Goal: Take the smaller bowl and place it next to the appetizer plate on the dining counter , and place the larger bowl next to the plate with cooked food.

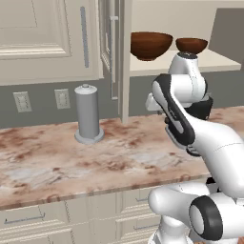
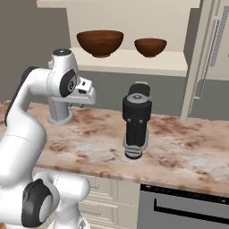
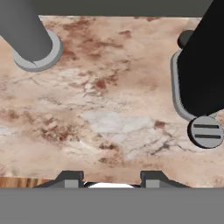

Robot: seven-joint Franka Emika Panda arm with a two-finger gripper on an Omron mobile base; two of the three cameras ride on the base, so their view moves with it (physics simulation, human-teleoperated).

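The larger bowl [image 1: 150, 45] [image 2: 100, 42], deep brown wood, stands on the shelf of an open wall cabinet. To its right on the same shelf stands the smaller bowl [image 1: 191, 45] [image 2: 150, 47], dark reddish brown. My gripper [image 3: 111, 178] points down at the marbled wall counter, well below the shelf. It is open, its two fingertips apart with nothing between them. The appetizer plate, the plate with cooked food and the dining counter are out of view.
A grey paper-towel holder [image 1: 87, 114] [image 3: 35, 43] stands on the wall counter [image 1: 47, 162] to the left. A black appliance [image 2: 136, 125] [image 3: 201, 65] stands to the right, below the smaller bowl. The cabinet doors [image 1: 112, 47] [image 2: 205, 58] hang open beside the shelf.
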